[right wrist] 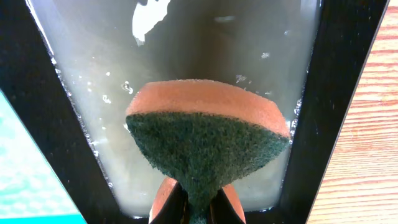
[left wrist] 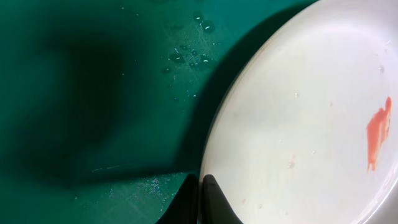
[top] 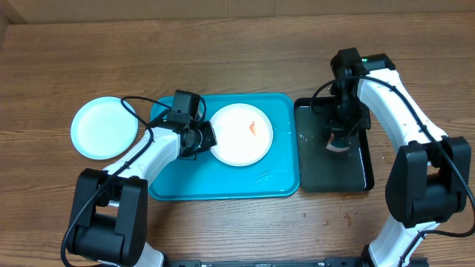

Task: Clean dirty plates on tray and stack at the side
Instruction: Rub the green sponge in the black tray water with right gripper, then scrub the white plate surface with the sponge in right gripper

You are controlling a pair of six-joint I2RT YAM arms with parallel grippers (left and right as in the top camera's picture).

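Wiping is pending: left end effector [left wrist: 202, 202] is closed on the rim of the white plate [left wrist: 298, 124] ahead of it on the tray [top: 282, 182]; right end effector [right wrist: 198, 208], clamped on the sponge [right wrist: 208, 134] over the black tray [top: 356, 174], should next reach the smear [top: 253, 127] leftward.

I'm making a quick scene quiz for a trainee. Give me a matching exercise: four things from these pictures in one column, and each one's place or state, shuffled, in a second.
Things:
1. white plate
2. light blue plate
3. sponge
4. black tray

Place or state:
A. on the table, left of the turquoise tray
B. pinched in the right gripper
C. on the turquoise tray, with an orange smear
D. right of the turquoise tray, holding cloudy water

Pairs: 1-C, 2-A, 3-B, 4-D
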